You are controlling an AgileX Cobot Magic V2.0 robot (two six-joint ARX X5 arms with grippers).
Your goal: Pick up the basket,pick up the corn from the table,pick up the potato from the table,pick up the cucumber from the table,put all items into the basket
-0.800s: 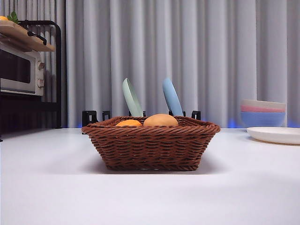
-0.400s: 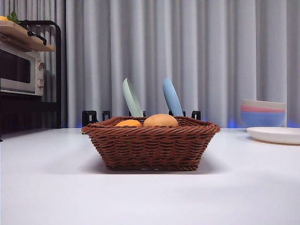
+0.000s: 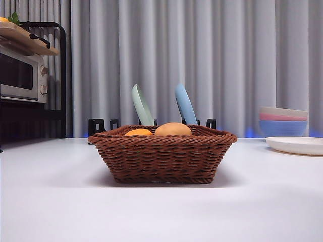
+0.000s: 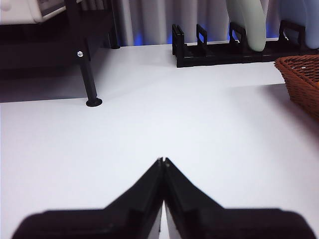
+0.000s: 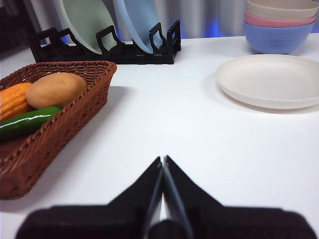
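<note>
The brown wicker basket [image 3: 161, 156] stands on the white table [image 3: 50, 201] at mid view. Inside it the tan potato [image 3: 173, 129] and the orange corn [image 3: 138, 132] rise just above the rim. The right wrist view shows the basket [image 5: 75, 114] holding the potato [image 5: 56, 89], the corn [image 5: 12, 99] and the dark green cucumber [image 5: 27, 122]. The cucumber is hidden in the front view. My right gripper [image 5: 163, 160] is shut and empty over bare table beside the basket. My left gripper [image 4: 162, 161] is shut and empty, with the basket's corner [image 4: 304, 79] off to one side.
A black dish rack [image 3: 151, 123] with a green plate [image 3: 142, 105] and a blue plate [image 3: 184, 104] stands behind the basket. Stacked pastel bowls [image 3: 282, 121] and a white plate [image 3: 295, 145] sit at the right. A microwave [image 3: 22, 75] on a black shelf stands at the left.
</note>
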